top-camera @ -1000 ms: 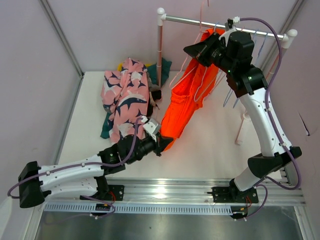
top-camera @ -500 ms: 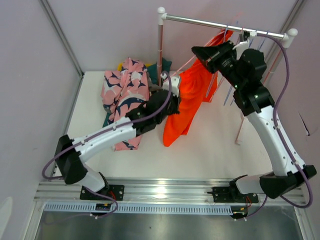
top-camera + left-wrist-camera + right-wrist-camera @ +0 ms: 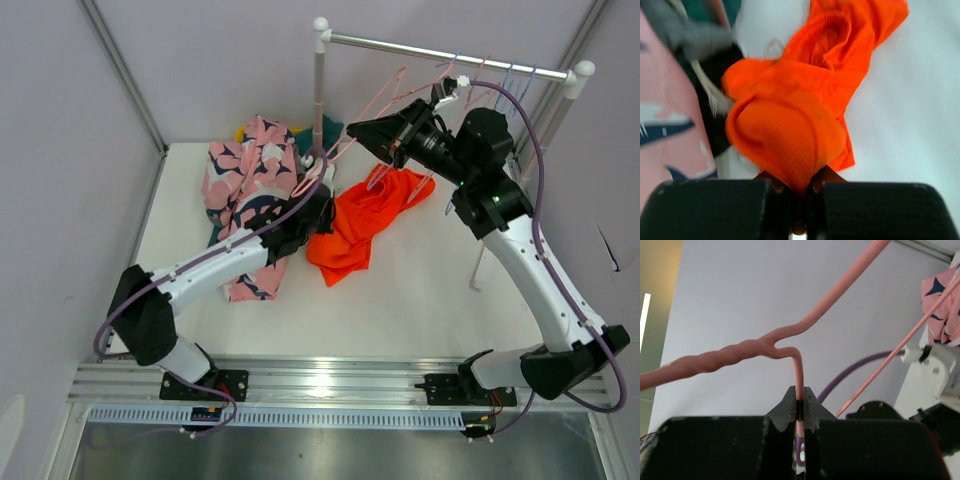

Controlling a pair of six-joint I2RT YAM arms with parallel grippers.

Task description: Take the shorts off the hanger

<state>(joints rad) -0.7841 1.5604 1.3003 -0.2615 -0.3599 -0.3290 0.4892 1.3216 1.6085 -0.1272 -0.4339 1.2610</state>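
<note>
Left jaws: clamped on bright orange mesh fabric shorts (image 3: 790,135), heaped just ahead on white tabletop (image 3: 430,290). Right jaws: pinched on thin pink wire hanger (image 3: 799,370). Step: shorts seemingly freed; next, release of shorts.

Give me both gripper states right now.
Left gripper: closed, holding the orange shorts.
Right gripper: closed, holding the pink hanger.

Bright orange mesh fabric shorts (image 3: 790,130) in L claw (image 3: 799,194); pink soft shorts (image 3: 245,185), navy-white print, left of it. Thin pink wire hanger (image 3: 765,347) in R claw (image 3: 800,407).
</note>
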